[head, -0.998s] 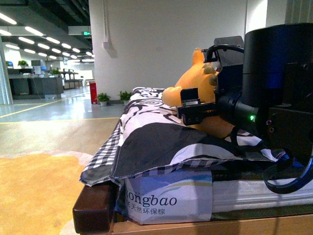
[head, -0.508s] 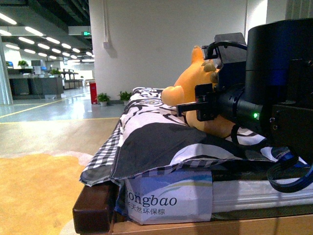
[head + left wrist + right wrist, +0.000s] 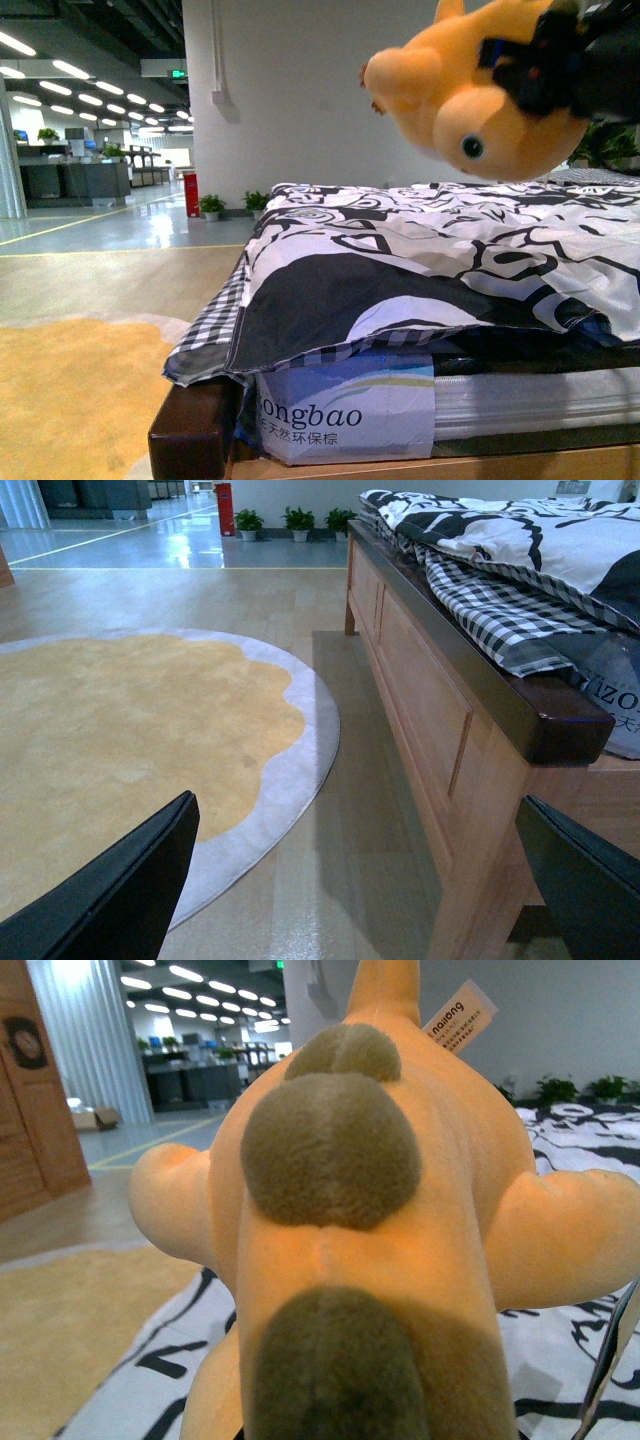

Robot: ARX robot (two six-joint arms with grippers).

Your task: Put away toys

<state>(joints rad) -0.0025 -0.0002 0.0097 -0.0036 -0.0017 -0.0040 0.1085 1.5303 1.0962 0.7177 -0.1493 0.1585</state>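
Note:
The orange-yellow plush animal (image 3: 480,100) hangs in the air above the bed at the upper right of the front view, tilted with its black eye facing down. My right gripper (image 3: 530,70) is shut on its back, and most of the arm is cut off by the frame edge. In the right wrist view the plush animal (image 3: 340,1190) fills the picture, showing its brown nubs and a white tag. My left gripper (image 3: 345,900) is open and holds nothing, low over the floor beside the bed frame.
A black-and-white patterned quilt (image 3: 400,260) covers the bed under the plush. The bed's wooden side frame (image 3: 440,710) runs along the floor next to a round yellow rug (image 3: 120,730). A white wall, potted plants (image 3: 212,203) and an open hall lie beyond.
The plush lay on the quilt with my right arm large in the foreground. Now the right gripper has lifted it high above the bed, and the arm has left the foreground.

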